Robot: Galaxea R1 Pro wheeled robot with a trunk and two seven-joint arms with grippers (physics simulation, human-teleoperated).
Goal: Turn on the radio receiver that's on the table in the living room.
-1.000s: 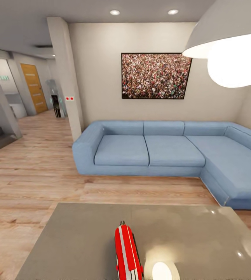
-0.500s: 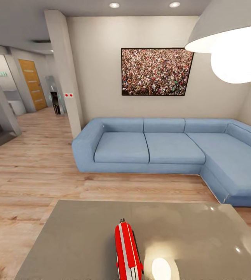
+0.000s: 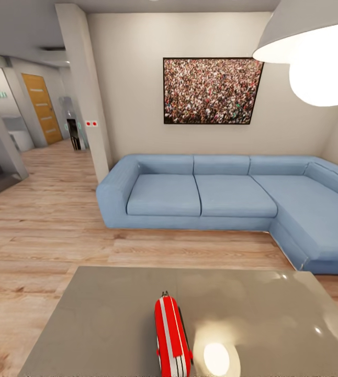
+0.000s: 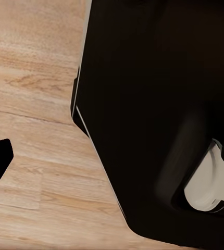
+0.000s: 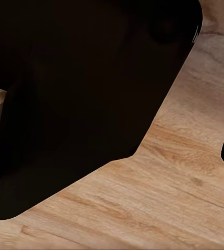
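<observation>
1. Radio receiver (image 3: 171, 337) is standing upright on the worktop (image 3: 106, 314), near its front edge, narrow end facing the head camera; dial side can't be confirmed from this angle.
2. Head view is taking in the blue sofa (image 3: 205, 196), crowd picture (image 3: 211, 90) and pendant lamp (image 3: 315, 52), so the robot is probably parked facing the worktop.
3. Wrist views are looking at wood floor (image 4: 34, 104) beside dark robot body (image 4: 159, 104); arms likely hanging low. State of the jaws, both sides: cannot tell.
4. Places relative to the jaws can't be given; the radio is sitting well above that floor-level view.
5. Worktop is offering bare surface on both sides of the radio and behind it, so there is room for reaching in.
6. Judgement: arms need raising over the near edge next.
</observation>
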